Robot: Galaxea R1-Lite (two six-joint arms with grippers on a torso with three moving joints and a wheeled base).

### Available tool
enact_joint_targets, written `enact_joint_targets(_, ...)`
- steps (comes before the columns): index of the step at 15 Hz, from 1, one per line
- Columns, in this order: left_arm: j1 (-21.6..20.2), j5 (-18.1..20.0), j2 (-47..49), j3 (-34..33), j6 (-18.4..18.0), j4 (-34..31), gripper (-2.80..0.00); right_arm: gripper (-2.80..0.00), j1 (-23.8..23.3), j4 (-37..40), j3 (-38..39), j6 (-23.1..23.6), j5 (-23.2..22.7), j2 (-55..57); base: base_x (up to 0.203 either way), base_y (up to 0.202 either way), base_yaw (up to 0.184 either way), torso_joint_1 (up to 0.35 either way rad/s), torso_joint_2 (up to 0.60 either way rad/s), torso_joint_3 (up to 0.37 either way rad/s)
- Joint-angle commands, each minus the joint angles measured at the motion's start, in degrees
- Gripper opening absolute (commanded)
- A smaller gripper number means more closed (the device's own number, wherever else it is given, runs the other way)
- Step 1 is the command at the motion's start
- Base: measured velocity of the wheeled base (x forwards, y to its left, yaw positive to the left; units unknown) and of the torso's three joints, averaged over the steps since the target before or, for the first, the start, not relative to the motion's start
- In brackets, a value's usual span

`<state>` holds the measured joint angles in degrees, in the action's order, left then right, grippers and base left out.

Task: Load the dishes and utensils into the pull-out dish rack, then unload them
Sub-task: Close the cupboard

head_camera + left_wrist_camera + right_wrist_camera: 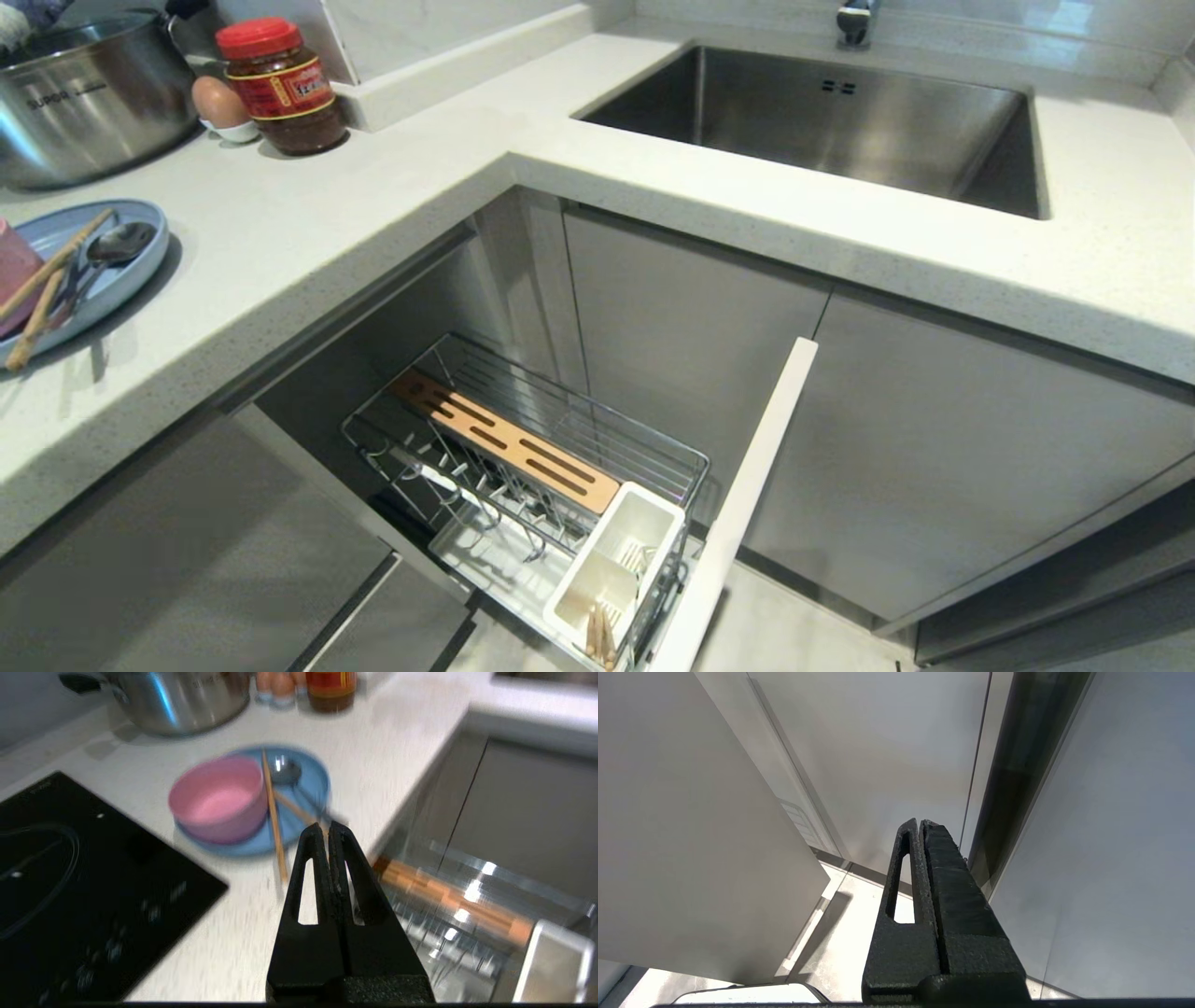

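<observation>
The light-blue plate (149, 266) (247, 845) lies on the white counter at the far left. It carries the pink bowl (217, 795) (13, 271), two wooden chopsticks (274, 821) (51, 280) and a silver spoon (286, 771) (117, 245). The pull-out dish rack (597, 411) (467, 933) stands drawn out below the counter, with its wooden strip (504, 441) and white cutlery cup (618, 560); wooden stick tips show in the cup. My left gripper (327, 828) hovers shut and empty near the counter edge, short of the plate. My right gripper (920, 823) is shut and empty, low beside cabinet fronts. Neither arm shows in the head view.
A steel pot (84, 93), an egg (219, 101) and a red-lidded jar (280, 84) stand at the back left. The steel sink (822, 121) is at the back right. A black cooktop (70, 882) lies beside the plate. The rack's white front panel (747, 485) juts out.
</observation>
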<state>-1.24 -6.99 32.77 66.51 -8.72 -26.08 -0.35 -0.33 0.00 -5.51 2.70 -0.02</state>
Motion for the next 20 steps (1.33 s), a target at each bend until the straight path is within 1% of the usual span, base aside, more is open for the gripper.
enact_joint_targets(1,-1.02,1.04,-10.71,-9.98,-1.96,-0.11,-2.80,-2.80,0.00,-0.02,0.00,-0.03,0.03,-0.24,0.000,0.000,0.000,0.000,0.00,0.000)
enact_joint_targets(4,-0.90,2.33,-21.18,-21.07,-2.57,0.09,-2.80,-2.80,0.00,-0.02,0.00,-0.03,0.03,-0.24,0.000,0.000,0.000,0.000,0.00,0.000)
enact_joint_targets(6,-0.01,3.03,-26.61,-25.34,-1.54,0.08,-2.80,-2.80,0.00,-0.02,0.00,-0.03,0.03,-0.24,0.000,0.000,0.000,0.000,0.00,0.000)
enact_joint_targets(7,0.24,4.90,-29.37,-27.53,-0.95,0.08,-2.80,-2.80,0.00,-0.02,0.00,-0.03,0.03,-0.24,0.000,0.000,0.000,0.000,0.00,0.000)
enact_joint_targets(8,0.39,7.57,-31.89,-30.14,0.75,0.15,-2.80,-2.80,0.00,-0.02,0.00,-0.03,0.03,-0.24,0.000,0.000,0.000,0.000,0.00,0.000)
enact_joint_targets(9,0.48,9.02,-32.69,-32.68,4.42,0.72,-2.80,-2.80,0.00,-0.02,0.01,-0.03,0.03,-0.23,0.000,0.000,0.000,0.000,0.00,0.000)
enact_joint_targets(10,0.52,9.49,-32.74,-34.38,6.36,2.15,-2.80,-2.80,0.00,-0.02,0.00,-0.03,0.03,-0.23,0.000,0.000,0.000,0.000,0.00,0.000)
enact_joint_targets(11,0.53,9.41,-32.76,-37.52,6.40,3.83,-2.80,-2.80,0.00,-0.02,0.00,-0.03,0.03,-0.24,0.000,0.000,0.000,0.000,0.00,0.000)
enact_joint_targets(13,0.54,9.18,-32.76,-45.91,5.23,10.67,-2.80,-2.80,0.00,-0.02,0.00,-0.03,0.03,-0.24,0.000,0.000,0.000,0.000,0.00,0.000)
enact_joint_targets(16,0.54,9.05,-32.77,-61.84,3.26,27.14,-2.80,-2.80,0.00,-0.02,0.00,-0.03,0.03,-0.24,0.000,0.000,0.000,0.000,0.00,0.000)
enact_joint_targets(17,0.54,9.03,-32.77,-65.48,2.47,30.22,-2.80,-2.80,0.00,-0.02,0.00,-0.03,0.03,-0.24,0.000,0.000,0.000,0.000,0.00,0.000)
enact_joint_targets(18,0.54,8.91,-32.77,-66.86,1.74,30.44,-2.80,-2.80,0.00,-0.02,0.00,-0.03,0.03,-0.24,0.000,0.000,0.000,0.000,0.00,0.000)
enact_joint_targets(20,0.58,9.09,-32.77,-66.27,1.08,23.61,-2.80,-2.80,0.00,-0.02,0.00,-0.03,0.03,-0.24,0.000,0.000,0.000,0.000,0.00,0.000)
